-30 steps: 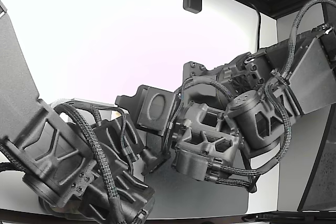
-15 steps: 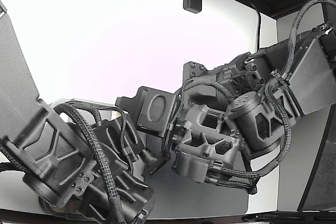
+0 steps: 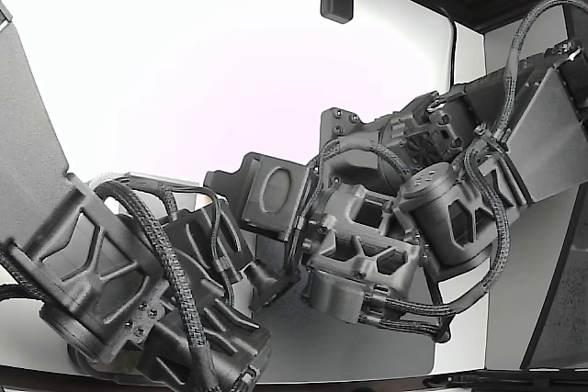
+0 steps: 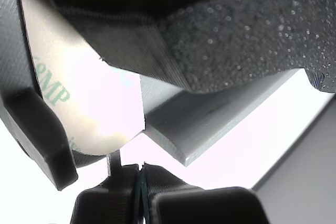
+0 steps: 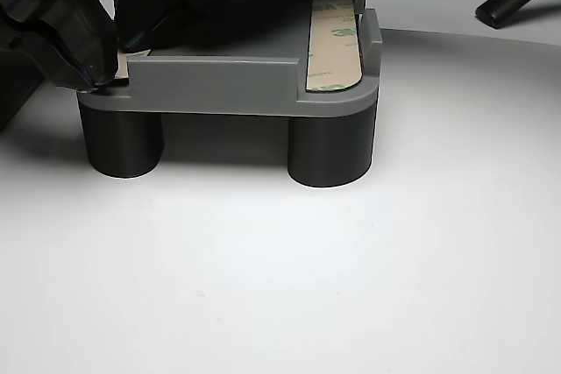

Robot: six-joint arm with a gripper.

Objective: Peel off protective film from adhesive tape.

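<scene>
Dipping slightly lower than a second ago, the arm [image 3: 367, 254] has barely moved. Its gripper [image 4: 140, 174] pinches the film [image 4: 84, 93] edge on the grey fixture [image 5: 263, 85].

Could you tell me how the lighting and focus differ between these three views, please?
Exterior view: the bright background is blown out, but the dark arms still show clear detail. Wrist view: the taped strip is soft and overexposed at close range. Other view: even light, the grey fixture sharp, soft shadows beneath.
</scene>
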